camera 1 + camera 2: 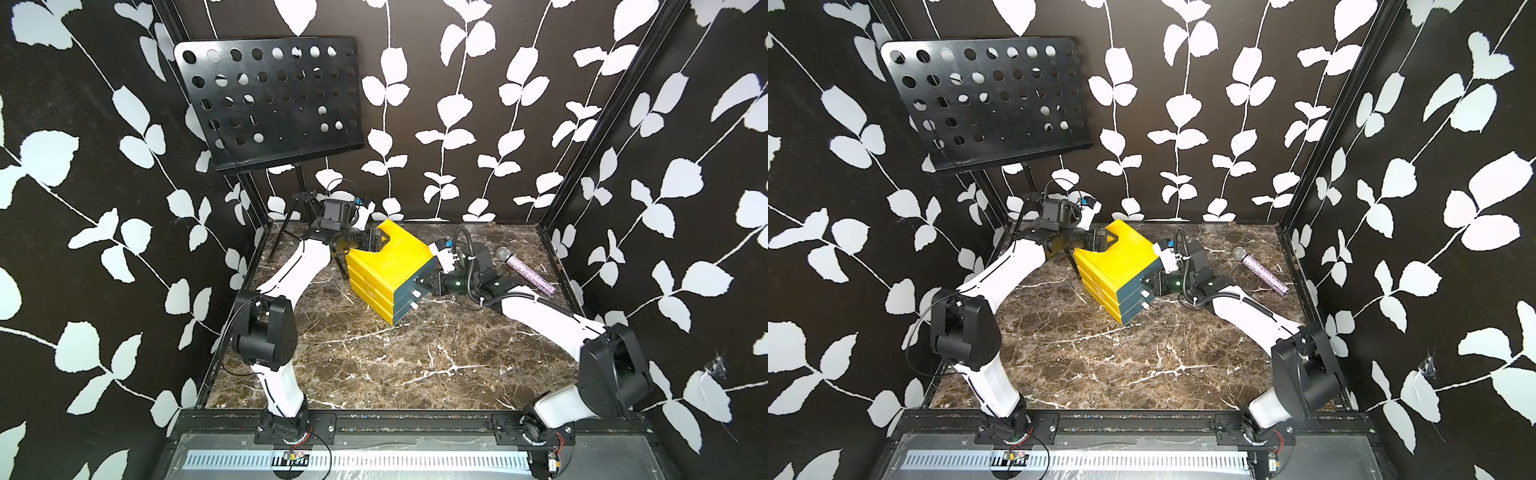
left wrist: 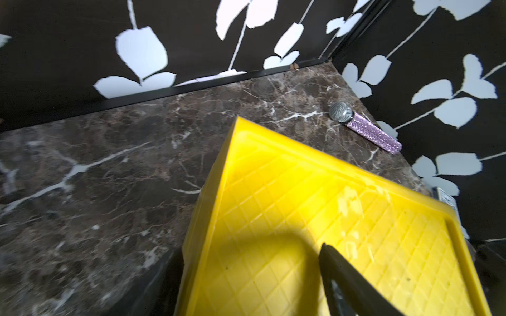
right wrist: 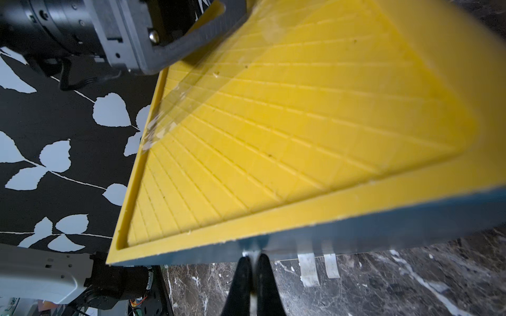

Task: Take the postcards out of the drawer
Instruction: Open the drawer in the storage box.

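Note:
A yellow drawer unit (image 1: 390,257) (image 1: 1121,253) with three dark teal drawer fronts stands turned on the marble table (image 1: 374,365). All its drawers are shut, so the postcards are hidden. My right gripper (image 1: 426,284) (image 3: 252,260) is shut on the white pull tab of the top drawer (image 3: 356,238). The two lower tabs (image 3: 308,269) hang free beside it. My left gripper (image 1: 380,243) (image 1: 1106,241) is at the unit's back top corner with its jaws wide. One finger (image 2: 345,276) lies over the ribbed yellow top (image 2: 301,205).
A glittery purple microphone (image 1: 525,269) (image 2: 361,125) lies at the back right, near the wall and behind my right arm. A black perforated music stand (image 1: 270,104) rises at the back left, and its tripod legs (image 1: 291,224) stand just behind my left arm.

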